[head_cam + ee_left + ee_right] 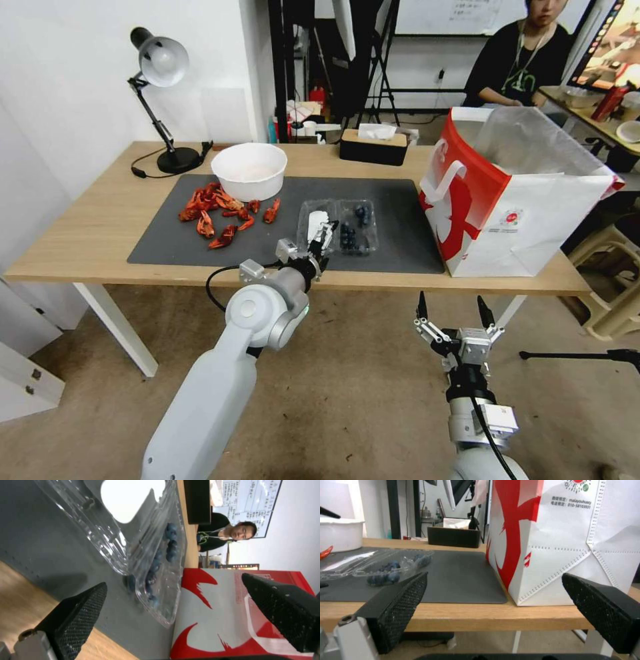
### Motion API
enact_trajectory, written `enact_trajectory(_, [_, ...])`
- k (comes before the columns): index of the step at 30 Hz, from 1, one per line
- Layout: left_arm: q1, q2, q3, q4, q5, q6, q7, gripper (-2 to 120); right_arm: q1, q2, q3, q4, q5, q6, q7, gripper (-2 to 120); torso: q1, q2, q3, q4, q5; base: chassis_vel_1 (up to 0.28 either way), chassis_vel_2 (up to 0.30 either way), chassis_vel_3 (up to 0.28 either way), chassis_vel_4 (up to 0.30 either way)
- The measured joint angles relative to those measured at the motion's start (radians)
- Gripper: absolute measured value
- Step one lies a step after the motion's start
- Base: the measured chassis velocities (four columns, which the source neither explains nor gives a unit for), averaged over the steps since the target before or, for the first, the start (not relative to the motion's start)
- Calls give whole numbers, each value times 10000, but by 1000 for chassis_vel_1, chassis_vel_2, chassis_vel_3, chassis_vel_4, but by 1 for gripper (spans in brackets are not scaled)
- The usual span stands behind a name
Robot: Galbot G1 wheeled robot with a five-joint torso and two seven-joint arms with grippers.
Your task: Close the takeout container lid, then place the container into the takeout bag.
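Note:
The container lies open and flat on the grey mat, with dark blueberries in its right half. The takeout container lid, the clear half with a white label, lies to the left of the berry half. My left gripper is open, low over the lid's near edge; in its wrist view the lid and berries lie just beyond the open gripper. The takeout bag, red and white, stands open at the table's right end. My right gripper is open in front of the table's front edge, facing the bag.
A white bowl and a pile of red crayfish shells sit on the mat's left part. A desk lamp stands at the back left, a black tissue box at the back middle. A stool stands right of the table.

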Motion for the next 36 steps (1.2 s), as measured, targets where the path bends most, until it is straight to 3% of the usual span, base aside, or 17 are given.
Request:
enact_trajectory(24, [-364, 35, -45, 730, 416, -300, 413, 100, 78, -55, -18, 23, 51, -34, 3, 100, 0, 0, 0, 0, -1, 0, 0, 0, 0])
enact_trajectory(27, [-366, 125, 76, 782, 941, -399, 803, 100, 66, -48, -24, 48, 52, -34, -1, 100, 0, 0, 0, 0, -1, 0, 0, 0, 0])
enact_trajectory(34, [-126, 489, 946, 619, 3809, -925, 2416, 100, 16, -21, -18, 51, 40, -2, -14, 100, 1, 0, 0, 0, -1, 0, 0, 0, 0])
enact_trajectory(36, [-124, 523, 1015, 588, 3999, -970, 2519, 100, 13, -23, -10, 51, 38, 0, -15, 100, 1, 0, 0, 0, -2, 0, 0, 0, 0])
